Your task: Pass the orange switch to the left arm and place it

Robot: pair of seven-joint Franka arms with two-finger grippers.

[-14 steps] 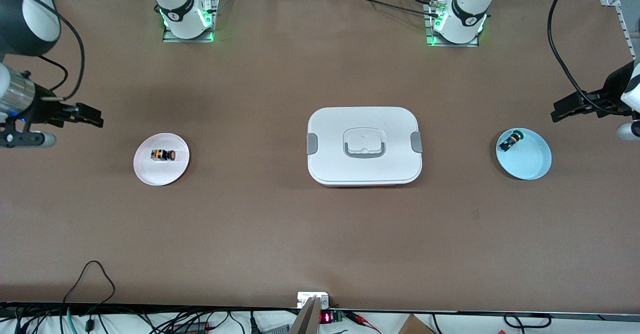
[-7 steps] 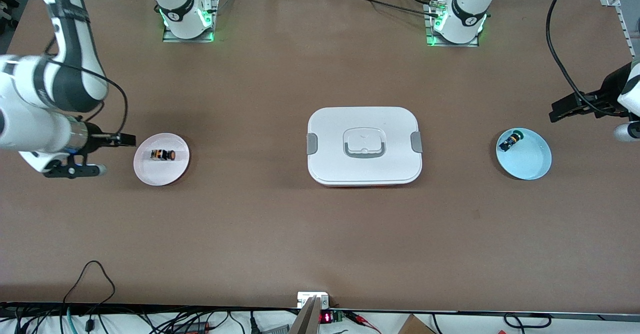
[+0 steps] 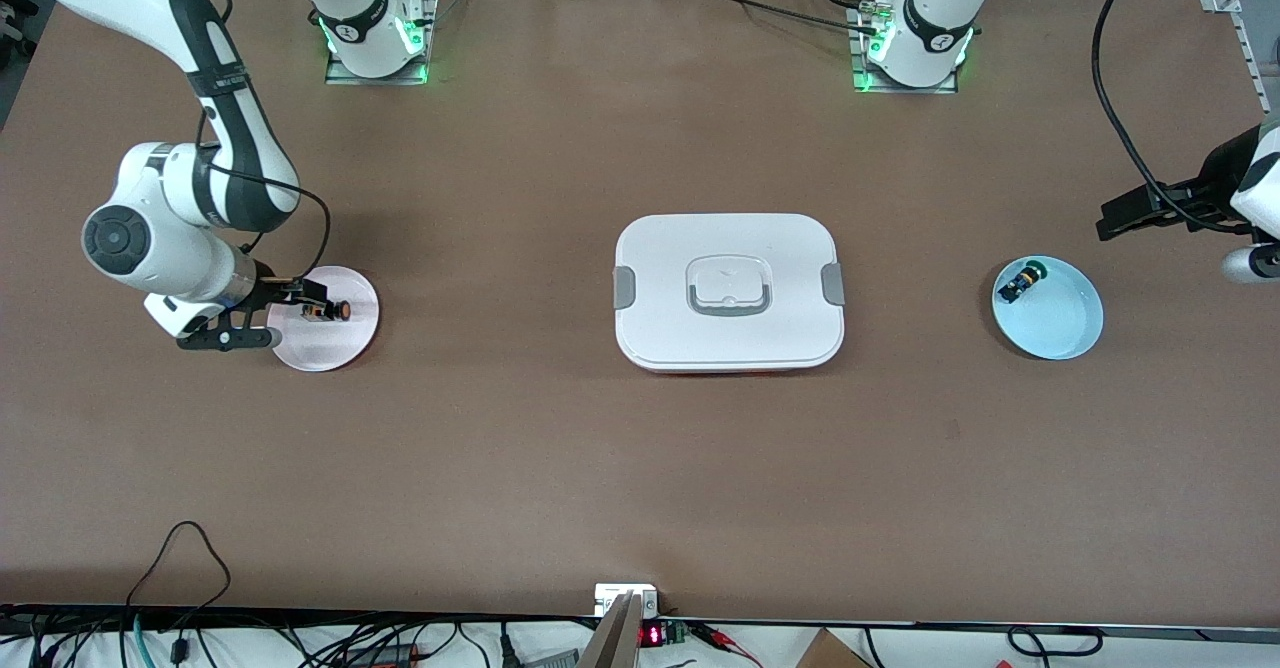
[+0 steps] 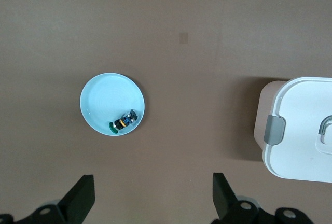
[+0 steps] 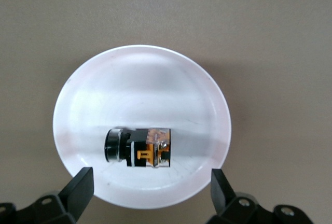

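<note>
The orange switch (image 3: 326,310) lies on its side on a small white plate (image 3: 345,343) toward the right arm's end of the table. It also shows in the right wrist view (image 5: 138,148), on the plate (image 5: 171,84). My right gripper (image 3: 305,300) is open and empty over that plate's rim, its fingertips (image 5: 83,185) apart from the switch. The white box (image 3: 728,290) with grey clips stands at the table's middle. My left gripper (image 3: 1118,220) is open and empty, waiting in the air near the left arm's end of the table (image 4: 153,198).
A light blue plate (image 3: 1060,323) near the left arm's end holds a small black switch with a green cap (image 3: 1022,280). Both show in the left wrist view, plate (image 4: 104,97) and switch (image 4: 124,122), with the box's corner (image 4: 303,130). Cables hang at the table's edges.
My right arm has lowered its open gripper over the white plate with the orange switch. The left arm has barely moved.
</note>
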